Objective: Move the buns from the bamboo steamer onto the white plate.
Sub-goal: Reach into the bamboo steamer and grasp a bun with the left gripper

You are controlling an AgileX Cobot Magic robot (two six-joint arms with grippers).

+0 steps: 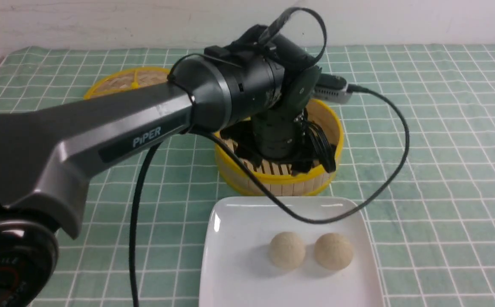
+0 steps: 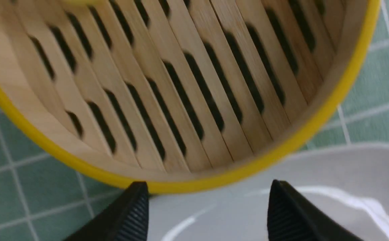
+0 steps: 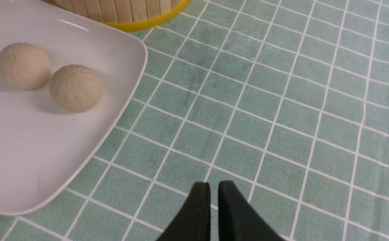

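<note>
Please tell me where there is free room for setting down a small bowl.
The cloth right of the white plate and the bamboo steamer looks free. It is crowded over the steamer, where the left arm and its cable hang.

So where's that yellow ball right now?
The pale yellow bun is in the bamboo steamer, on its slatted floor, only partly visible at the edge of the left wrist view.

pale yellow bun (image 2: 80,1): cut off by left wrist view's edge | white plate (image 1: 238,273): near side cropped in front view | woven lid (image 1: 145,76): partly behind left arm (image 1: 136,119)
</note>
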